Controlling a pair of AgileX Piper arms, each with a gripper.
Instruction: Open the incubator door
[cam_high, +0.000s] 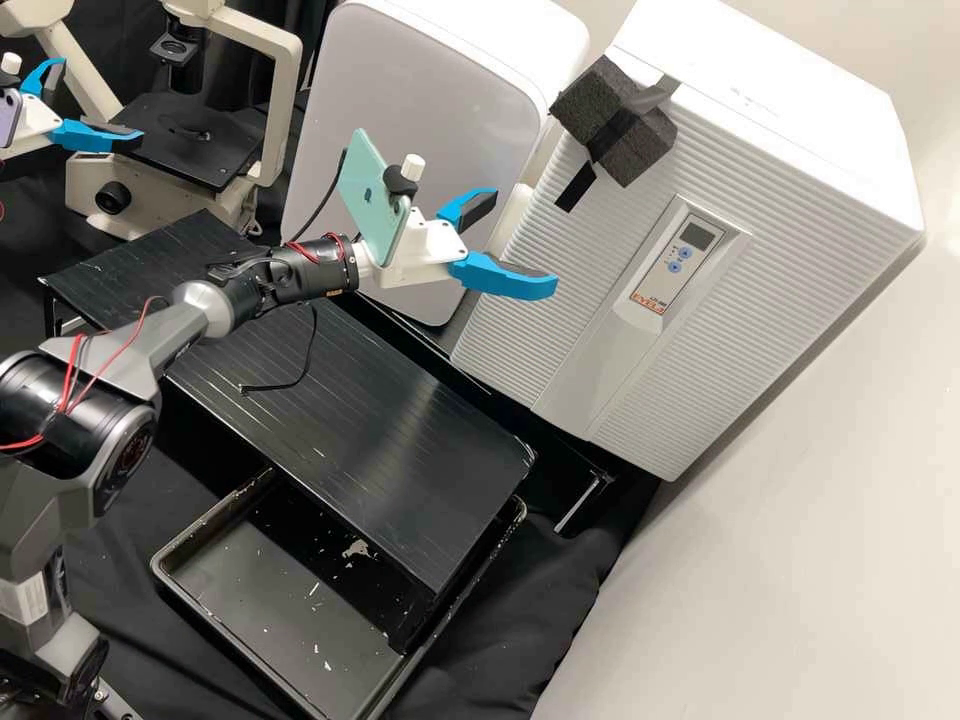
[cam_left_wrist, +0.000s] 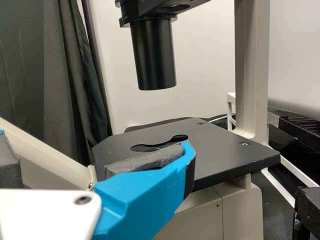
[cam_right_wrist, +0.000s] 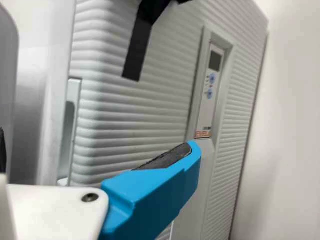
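- A laboratory incubator (cam_high: 800, 130) stands just ahead of the right claw (cam_high: 525, 238), its ridged door (cam_high: 600, 290) apparently shut flush, control panel (cam_high: 668, 262) facing out into the room.
- The right claw, spread wide and gripping nothing, hangs close by the door's near side; from where I stand, I cannot tell whether a blue finger touches it.
- A pale strip (cam_right_wrist: 74, 125) with a slot, likely the place to pull, runs along the door's edge, just beside the right claw.
- Well apart from the incubator, the left claw (cam_high: 100, 100), also parted and holding nothing, hangs by a microscope (cam_high: 195, 145); it seems to have no part in this job.
- Below the right claw lies a black worktop (cam_high: 360, 420).
- Progress: the approach looks made, the opening itself not begun. Left to do, by my reading: hook the edge, draw the door out and swing it wide.
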